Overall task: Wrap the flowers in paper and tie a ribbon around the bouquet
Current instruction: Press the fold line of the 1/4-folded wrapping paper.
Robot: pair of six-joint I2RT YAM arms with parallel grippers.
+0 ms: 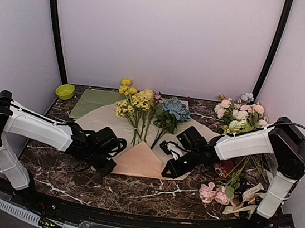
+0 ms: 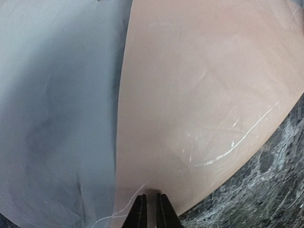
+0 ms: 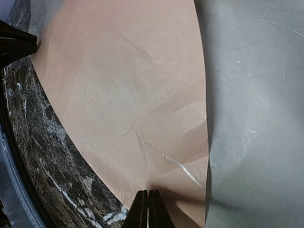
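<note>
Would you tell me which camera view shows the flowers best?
The top external view: the flowers lie whole on the paper. Both wrist views show only paper and marble table, no flowers.

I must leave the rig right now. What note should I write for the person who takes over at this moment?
Left gripper: shut on the near left edge of the paper.
Right gripper: shut on the near right edge of the same paper.
Things: the paper lies on the table, beige face up. The yellow flowers and blue hydrangea lie on it, stems toward the arms.
Done: near corner folded up, pink face showing, its tip at the stem ends.
Left: wrap the sides around the stems, then tie the ribbon. I see no thin dark ribbon in any view.
</note>
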